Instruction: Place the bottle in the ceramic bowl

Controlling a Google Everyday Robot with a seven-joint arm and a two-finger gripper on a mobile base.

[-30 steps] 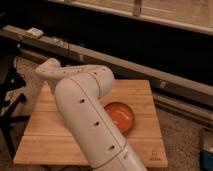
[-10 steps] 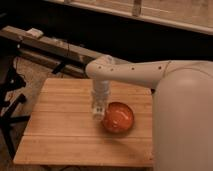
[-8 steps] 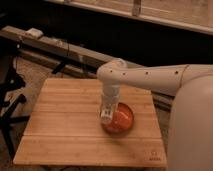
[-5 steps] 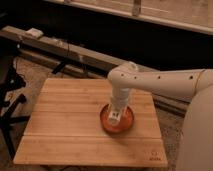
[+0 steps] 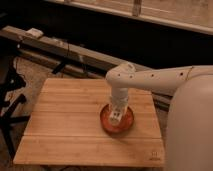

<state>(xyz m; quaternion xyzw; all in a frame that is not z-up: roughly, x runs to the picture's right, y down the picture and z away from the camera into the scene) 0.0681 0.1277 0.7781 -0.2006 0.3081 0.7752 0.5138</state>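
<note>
Camera view looks down at an angle onto a wooden tabletop [image 5: 75, 125] made of joined boards. One white arm [image 5: 150, 77] reaches in from the right side and bends downward at a rounded joint above the right half of the boards.

At the arm's lower tip, the end effector [image 5: 116, 114] hangs straight down over the ceramic bowl [image 5: 117, 120], with its tip inside the bowl's outline. A pale oblong shape with darker markings sits at that tip and reads as the bottle [image 5: 116, 115]; it lies over the bowl's middle, directly at the end effector rather than beside it. Whether the end effector clamps the bottle or stands apart from it cannot be told, and whether the bottle touches the bowl's floor cannot be told either.

The bowl is orange-red and glossy, resting on the right half of the tabletop, nearer the right edge than the left and roughly midway between the far and near edges. Its rim shows on the left, right and near sides; the far part is covered by the arm.

Bare boards spread wide to the left of the bowl and in a band along the near edge. A narrower strip separates the bowl from the right edge. A large white body part [image 5: 190, 130] fills the lower right corner, overlapping the tabletop's right side.
</note>
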